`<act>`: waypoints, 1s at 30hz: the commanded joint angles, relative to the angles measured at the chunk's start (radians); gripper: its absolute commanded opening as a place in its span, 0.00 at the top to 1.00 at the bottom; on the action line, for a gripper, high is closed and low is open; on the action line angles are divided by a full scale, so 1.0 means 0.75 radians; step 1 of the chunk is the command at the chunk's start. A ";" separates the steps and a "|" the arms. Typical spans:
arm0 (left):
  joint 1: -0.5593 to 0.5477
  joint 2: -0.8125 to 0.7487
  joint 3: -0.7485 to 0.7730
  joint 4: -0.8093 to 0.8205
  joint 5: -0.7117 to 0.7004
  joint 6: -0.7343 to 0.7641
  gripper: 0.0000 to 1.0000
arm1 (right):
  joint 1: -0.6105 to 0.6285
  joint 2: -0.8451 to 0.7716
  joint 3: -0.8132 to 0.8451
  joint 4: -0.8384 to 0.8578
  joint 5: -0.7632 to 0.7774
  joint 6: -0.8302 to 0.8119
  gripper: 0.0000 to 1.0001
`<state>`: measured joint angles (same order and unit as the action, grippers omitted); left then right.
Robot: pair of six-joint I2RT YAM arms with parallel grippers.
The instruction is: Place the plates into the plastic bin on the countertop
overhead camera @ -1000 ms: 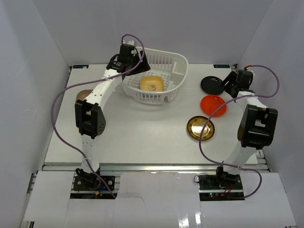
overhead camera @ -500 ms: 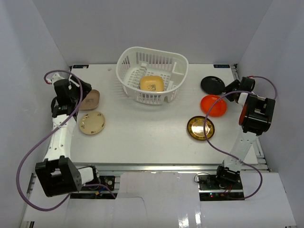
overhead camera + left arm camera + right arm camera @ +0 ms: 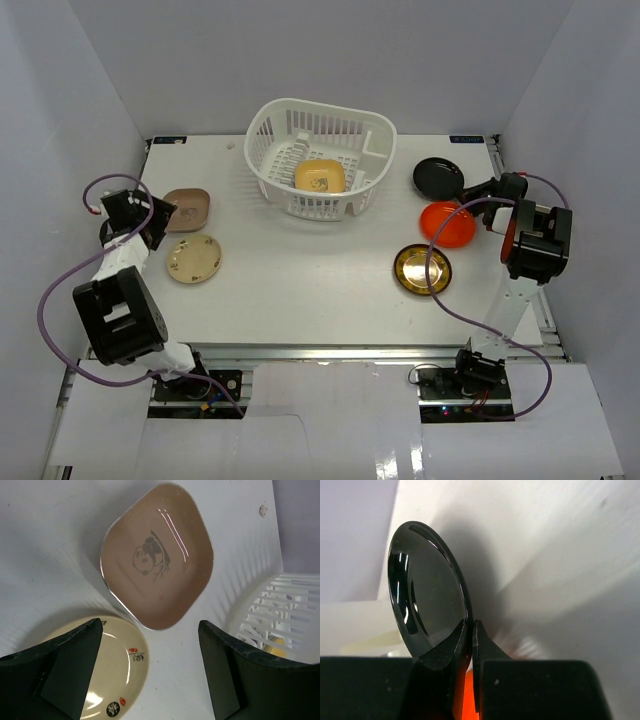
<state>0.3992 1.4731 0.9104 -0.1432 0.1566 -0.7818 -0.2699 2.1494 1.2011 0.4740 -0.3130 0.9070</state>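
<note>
I see the right gripper [image 3: 470,625] pinched shut on the rim of the black plate [image 3: 427,595] - right of the plastic bin [image 3: 375,130], beside the orange-red plate [image 3: 447,222]; left gripper [image 3: 150,627] gapes wide, holding nothing, over the brown plate [image 3: 157,555] and cream plate [image 3: 117,680] on the countertop [image 3: 300,270]. Yellow plate [image 3: 319,177] lies in the bin.

1. top view: high above the near edge, looking down on the whole table [image 3: 300,290] and bin [image 3: 310,205].
2. left wrist view: close, facing down on the brown plate [image 3: 157,555]; shares the bin wall with top.
3. right wrist view: very close, edge-on to the black plate [image 3: 427,587].
</note>
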 commanded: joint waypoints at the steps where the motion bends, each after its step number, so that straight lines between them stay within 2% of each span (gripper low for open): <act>1: 0.038 0.081 0.009 0.144 0.041 -0.033 0.12 | 0.032 -0.237 -0.084 0.233 -0.022 0.077 0.92; 7: 0.047 0.285 0.144 0.179 0.079 0.014 0.12 | 0.088 -0.552 -0.233 0.309 0.092 0.055 0.92; 12: 0.047 0.437 0.271 0.124 0.025 0.057 0.11 | 0.133 -0.751 -0.176 0.193 0.072 -0.096 0.92; 15: 0.045 0.515 0.300 0.113 0.022 0.059 0.15 | 0.265 -0.747 -0.027 0.076 0.080 -0.243 0.92; 17: 0.047 0.553 0.310 0.113 0.043 0.059 0.18 | 0.390 -0.718 0.069 -0.008 0.163 -0.319 0.92; 20: 0.047 0.615 0.328 0.111 0.059 0.071 0.24 | 0.515 -0.620 0.214 -0.098 0.207 -0.393 0.92; 21: 0.045 0.627 0.330 0.109 0.059 0.073 0.33 | 0.540 -0.592 0.255 -0.120 0.219 -0.426 0.92; 23: 0.047 0.640 0.332 0.109 0.049 0.073 0.39 | 0.603 -0.488 0.408 -0.227 0.233 -0.458 0.92; 26: 0.045 0.660 0.355 0.087 0.033 0.069 0.85 | 0.691 -0.344 0.558 -0.363 0.245 -0.538 0.92; 27: 0.044 0.658 0.361 0.081 0.033 0.069 0.97 | 0.713 -0.314 0.635 -0.390 0.260 -0.559 0.92; 30: 0.047 0.619 0.375 0.058 0.041 0.049 1.00 | 0.771 -0.215 0.746 -0.470 0.295 -0.604 0.92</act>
<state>0.4328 1.9659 1.1694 -0.0517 0.1932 -0.7403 0.2790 1.9560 1.6611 0.2131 -0.1371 0.5285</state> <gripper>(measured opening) 0.025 0.087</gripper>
